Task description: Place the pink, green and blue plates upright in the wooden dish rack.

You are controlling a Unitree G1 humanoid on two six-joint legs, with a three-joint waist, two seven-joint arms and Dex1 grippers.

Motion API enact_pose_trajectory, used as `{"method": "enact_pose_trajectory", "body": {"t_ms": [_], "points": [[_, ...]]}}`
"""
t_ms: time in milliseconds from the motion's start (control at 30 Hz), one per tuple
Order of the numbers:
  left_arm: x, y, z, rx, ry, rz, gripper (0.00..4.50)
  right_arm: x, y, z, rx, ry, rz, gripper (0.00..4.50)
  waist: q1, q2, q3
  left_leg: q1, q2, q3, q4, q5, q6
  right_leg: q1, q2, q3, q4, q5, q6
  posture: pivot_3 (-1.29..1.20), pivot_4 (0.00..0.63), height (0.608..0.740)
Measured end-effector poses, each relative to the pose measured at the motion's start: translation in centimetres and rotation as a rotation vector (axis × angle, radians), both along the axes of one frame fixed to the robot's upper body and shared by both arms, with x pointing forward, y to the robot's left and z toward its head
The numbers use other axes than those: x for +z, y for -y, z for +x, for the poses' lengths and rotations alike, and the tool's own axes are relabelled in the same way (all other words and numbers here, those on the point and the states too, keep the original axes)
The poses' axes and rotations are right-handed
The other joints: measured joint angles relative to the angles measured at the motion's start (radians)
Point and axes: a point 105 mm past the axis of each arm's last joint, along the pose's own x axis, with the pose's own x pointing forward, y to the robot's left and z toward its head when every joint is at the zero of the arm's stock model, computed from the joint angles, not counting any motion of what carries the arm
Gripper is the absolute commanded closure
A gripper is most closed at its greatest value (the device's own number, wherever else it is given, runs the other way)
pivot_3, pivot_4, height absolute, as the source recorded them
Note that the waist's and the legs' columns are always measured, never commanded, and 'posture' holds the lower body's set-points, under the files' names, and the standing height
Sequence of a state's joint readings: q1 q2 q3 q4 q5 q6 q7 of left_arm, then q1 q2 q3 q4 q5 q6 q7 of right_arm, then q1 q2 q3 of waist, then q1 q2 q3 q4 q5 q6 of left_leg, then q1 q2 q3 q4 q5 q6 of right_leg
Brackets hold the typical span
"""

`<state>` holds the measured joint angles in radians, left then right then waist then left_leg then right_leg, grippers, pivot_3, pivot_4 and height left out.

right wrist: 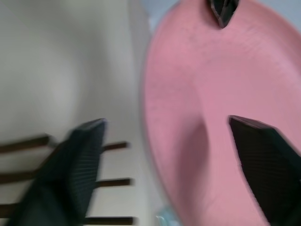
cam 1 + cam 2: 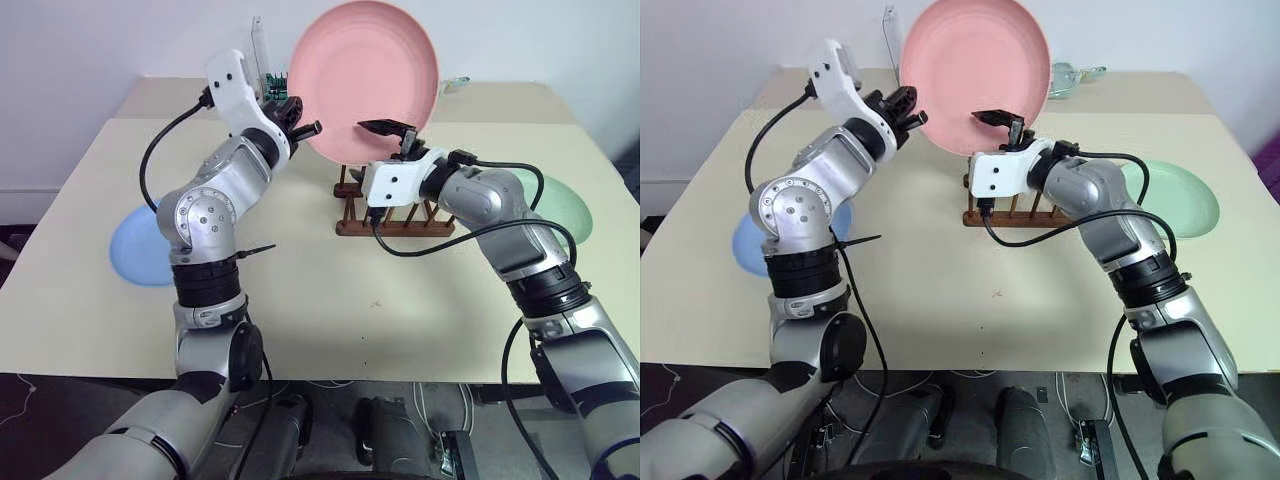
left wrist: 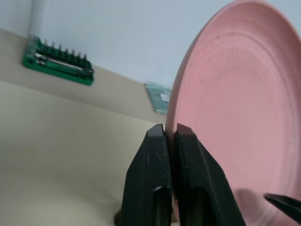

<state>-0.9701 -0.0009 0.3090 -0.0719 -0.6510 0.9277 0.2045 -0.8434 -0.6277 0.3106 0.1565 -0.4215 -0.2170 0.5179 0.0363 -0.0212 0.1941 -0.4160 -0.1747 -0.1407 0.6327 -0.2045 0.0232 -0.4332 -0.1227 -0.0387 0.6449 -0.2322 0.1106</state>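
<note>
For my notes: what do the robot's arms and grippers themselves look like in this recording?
Both arms are silver-grey metal with black joint bands. Each wrist carries a white housing, and a loose black cable loops along each forearm. The left gripper and right gripper each have two black tapered fingers.

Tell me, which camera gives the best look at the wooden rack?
The left eye view: the wooden dish rack stands on the table behind the right arm, which hides part of it. The right eye view shows much the same. The right wrist view catches a few blurred pegs.

Dish rack (image 2: 395, 215) at table (image 2: 320, 310) centre; one plate (image 2: 365, 75) raised above it, one (image 2: 140, 250) far left, one (image 2: 560, 205) right.
</note>
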Motion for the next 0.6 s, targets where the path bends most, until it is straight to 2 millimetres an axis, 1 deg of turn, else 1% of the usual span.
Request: {"method": "enact_pose_trajectory", "body": {"t_ms": [67,133,167,267,367,433,467,533,567,600], "points": [[-0.1,-0.1,0.0,0.002,-0.006,0.003,4.50,-0.1,0.1,0.1,-0.005,0.026,-0.017,2.82,0.000,0.000,0.000,0.000,0.000,0.000,0.000,0.000,0.000,0.000,0.000,0.000,0.000,0.000,0.000,0.00,0.150,0.731],[-0.1,-0.3,0.0,0.010,-0.010,-0.006,4.50,-0.1,0.1,0.1,-0.004,0.048,-0.030,3.92,0.000,0.000,0.000,0.000,0.000,0.000,0.000,0.000,0.000,0.000,0.000,0.000,0.000,0.000,0.000,0.00,0.150,0.731],[0.2,-0.5,-0.1,0.008,0.000,-0.012,4.50,-0.5,0.0,0.0,0.001,0.050,-0.052,4.42,0.001,0.000,0.000,0.000,0.000,0.000,0.000,0.000,0.000,0.000,0.000,0.000,0.000,0.000,0.000,0.00,0.150,0.731],[0.0,-0.6,-0.2,0.004,-0.006,-0.013,4.50,-1.1,-0.4,-0.2,0.017,0.061,-0.068,4.47,0.001,0.000,0.000,0.000,0.000,0.001,0.001,0.000,0.000,0.000,0.000,0.001,0.001,0.000,0.000,0.00,0.150,0.731],[0.4,-0.2,-0.4,-0.040,0.000,-0.148,3.44,-0.8,-0.3,-0.1,0.007,0.088,-0.062,4.50,0.002,0.000,0.000,0.000,0.000,0.001,0.001,0.000,0.000,0.000,0.001,0.001,0.000,0.000,0.000,0.00,0.150,0.731],[1.1,0.0,-0.7,-0.063,0.021,-0.269,2.49,-0.5,0.3,0.1,-0.017,0.092,-0.044,4.50,0.004,0.000,0.000,0.000,0.000,0.001,0.001,0.000,0.000,0.000,0.001,0.002,0.000,0.000,0.000,0.00,0.150,0.731],[1.4,-0.3,-0.7,-0.053,0.035,-0.303,1.94,-0.4,0.5,0.2,-0.023,0.094,-0.039,4.50,0.003,0.000,0.000,0.000,0.000,0.001,0.001,0.000,0.000,0.000,0.001,0.002,0.000,0.000,0.000,0.00,0.150,0.731],[2.9,-1.8,-0.7,-0.007,0.098,-0.393,0.96,-0.1,1.4,0.3,-0.048,0.083,-0.003,4.50,0.001,0.000,0.000,0.000,0.000,0.001,0.001,0.000,0.000,0.000,0.001,0.002,0.000,0.001,0.000,0.00,0.150,0.731],[3.6,-2.6,-0.7,0.018,0.130,-0.427,0.96,-0.1,2.0,0.4,-0.066,0.070,0.018,4.50,0.001,0.000,0.000,0.000,0.001,0.001,0.001,0.000,0.000,0.000,0.002,0.003,0.000,0.001,-0.001,0.00,0.150,0.731],[4.3,-3.9,-0.7,0.058,0.170,-0.443,0.96,0.1,2.8,0.6,-0.085,0.038,0.072,4.50,0.001,0.000,0.000,0.000,0.001,0.002,0.001,0.000,-0.001,0.000,0.002,0.003,0.000,0.001,-0.001,0.00,0.150,0.731]]}}
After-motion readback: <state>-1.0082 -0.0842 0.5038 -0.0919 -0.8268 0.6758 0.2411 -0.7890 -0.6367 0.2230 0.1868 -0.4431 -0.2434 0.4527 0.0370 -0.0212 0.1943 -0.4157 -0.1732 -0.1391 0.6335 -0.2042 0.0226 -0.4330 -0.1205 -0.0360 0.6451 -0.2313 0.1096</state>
